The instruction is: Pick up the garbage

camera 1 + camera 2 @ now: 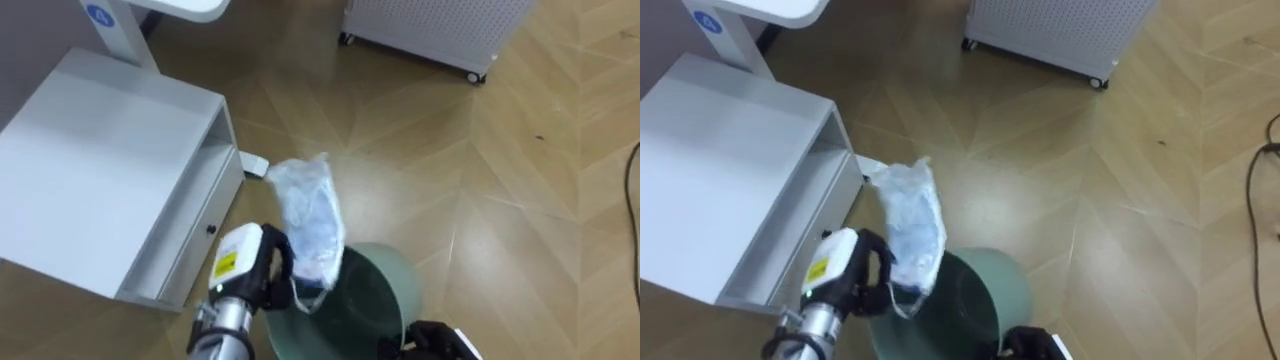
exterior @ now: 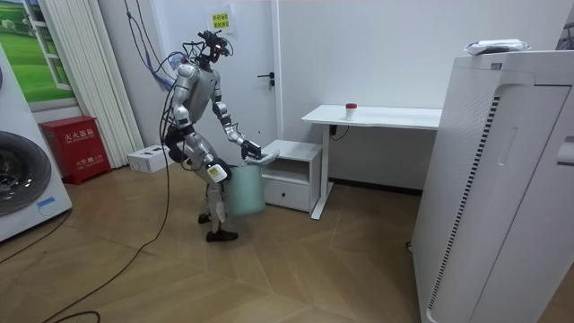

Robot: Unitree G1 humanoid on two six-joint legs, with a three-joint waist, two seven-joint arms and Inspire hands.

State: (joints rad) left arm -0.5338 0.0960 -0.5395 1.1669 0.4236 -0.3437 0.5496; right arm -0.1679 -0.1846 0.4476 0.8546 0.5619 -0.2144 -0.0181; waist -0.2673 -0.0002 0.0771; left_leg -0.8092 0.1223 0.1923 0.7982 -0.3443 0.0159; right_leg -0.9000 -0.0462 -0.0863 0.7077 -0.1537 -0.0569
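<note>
Herringbone wood floor (image 1: 500, 200) is seen in the left eye view. A white drawer cabinet (image 1: 100, 160) is placed at 9 o'clock, a white perforated unit (image 1: 430, 25) at 12 and a green bin (image 1: 390, 290) at 6. The left hand (image 1: 255, 262) is held at the bin's 9 o'clock rim. Its fingers are curled round a crumpled clear plastic bag (image 1: 312, 215), which is held over the rim.

A yellow label (image 1: 226, 264) is noted on the hand's back, print unreadable. A blue round sticker (image 1: 98, 14) is noted on a desk leg (image 1: 128, 40) at 11, not legible. The right hand (image 1: 435, 338) is seen at 5 o'clock; its finger state cannot be told.

Room view: the robot is seen bent over the bin, beside the cabinet and a white desk (image 2: 386, 115). A red box (image 2: 70, 144) with white characters at 9 and a yellow wall sign (image 2: 220, 20) at 12 are too small to be read.

Right eye view: the bag is seen above the bin's 10 o'clock rim, gripped by the left hand.
</note>
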